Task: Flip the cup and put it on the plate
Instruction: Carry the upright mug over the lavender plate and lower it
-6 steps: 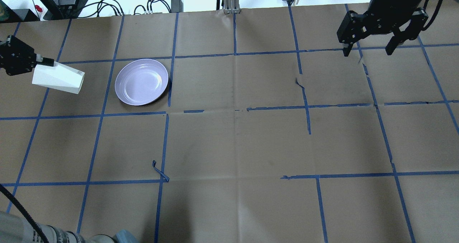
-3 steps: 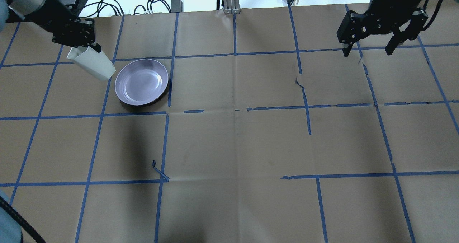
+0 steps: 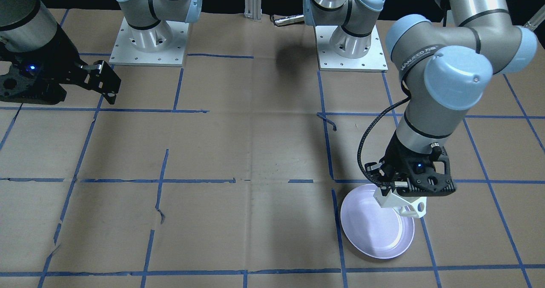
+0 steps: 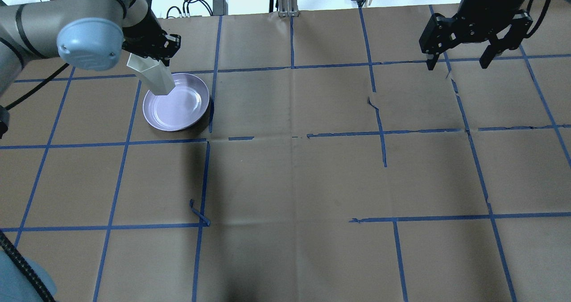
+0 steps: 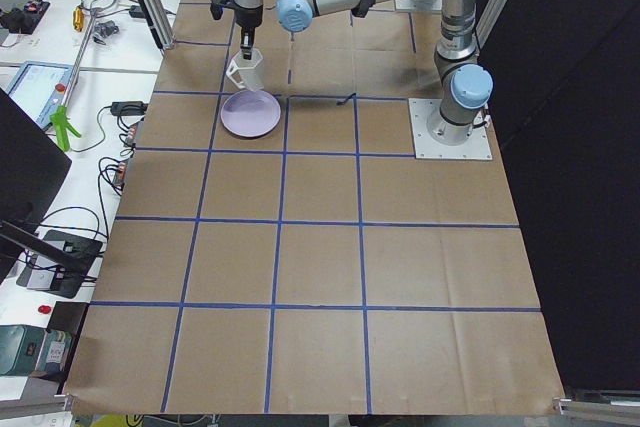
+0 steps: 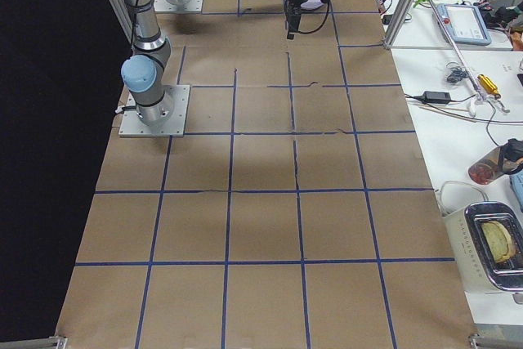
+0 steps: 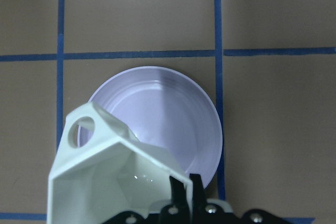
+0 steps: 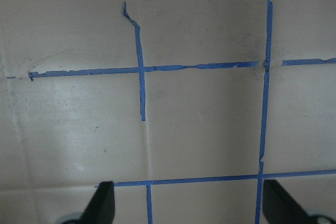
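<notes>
Now the left claw (image 7: 188,191) pinches the cup (image 4: 154,76) by its rim wall. The cup hangs mouth up, base down, long axis clearly tilted, clear above the plate (image 4: 184,110) and seemingly over its left side, not its middle. The right claw (image 4: 458,64) — spread wide, empty — hovers well apart over the counter (image 4: 290,181).

Held cup (image 7: 113,177): its lower body is cut off by the bottom edge of the left wrist view, and its wall covers the near left part of the plate (image 7: 173,114). Whether its base meets the plate is too small to tell in the left side view. Of the left gripper (image 7: 186,195) only the finger ends show at that same edge; of the right gripper (image 8: 190,203) only two dark fingertips, the rest cut off below its own wrist view.
</notes>
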You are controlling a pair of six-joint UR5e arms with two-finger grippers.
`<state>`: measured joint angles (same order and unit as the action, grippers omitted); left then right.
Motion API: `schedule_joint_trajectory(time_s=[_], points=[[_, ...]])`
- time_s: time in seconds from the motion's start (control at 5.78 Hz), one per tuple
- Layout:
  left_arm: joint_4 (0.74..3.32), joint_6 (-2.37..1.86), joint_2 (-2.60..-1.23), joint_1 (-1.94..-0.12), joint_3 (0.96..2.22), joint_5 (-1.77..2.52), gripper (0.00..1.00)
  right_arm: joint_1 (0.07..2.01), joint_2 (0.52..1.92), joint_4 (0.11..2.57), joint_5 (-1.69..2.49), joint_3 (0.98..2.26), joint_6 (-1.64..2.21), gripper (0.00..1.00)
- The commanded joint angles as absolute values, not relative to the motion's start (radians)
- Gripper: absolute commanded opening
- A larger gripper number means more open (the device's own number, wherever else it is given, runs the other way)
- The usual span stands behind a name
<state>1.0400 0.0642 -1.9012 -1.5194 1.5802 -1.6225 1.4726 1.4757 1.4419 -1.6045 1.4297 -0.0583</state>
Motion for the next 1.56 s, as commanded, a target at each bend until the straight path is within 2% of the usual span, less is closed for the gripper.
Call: schedule_joint_trajectory(time_s=[0.0, 0.35, 0.52, 0.69, 0.87, 1.38], points=[[0.738, 0.063, -1.988, -1.525, 1.711, -1.634, 0.0, 1.473, 1.476, 1.442, -1.605, 1.43, -0.058, 1.0], [0.736, 0.063, -2.029, -1.523, 1.723, -1.667, 0.0, 1.473, 1.476, 1.442, -1.605, 1.43, -0.058, 1.0], [0.739, 0.061, -2.031, -1.523, 1.723, -1.667, 0.13, 1.473, 1.476, 1.442, -1.605, 1.43, -0.058, 1.0], [0.744, 0.06, -2.031, -1.522, 1.72, -1.667, 0.9, 1.473, 1.476, 1.442, -1.605, 1.43, -0.058, 1.0], [0.831, 0.061, -2.008, -1.52, 1.689, -1.667, 0.99, 1.473, 1.476, 1.442, -1.605, 1.43, -0.058, 1.0], [1.37, 0.029, -1.811, -1.538, 1.554, -1.636, 1.0, 1.473, 1.476, 1.442, -1.605, 1.43, -0.058, 1.0]])
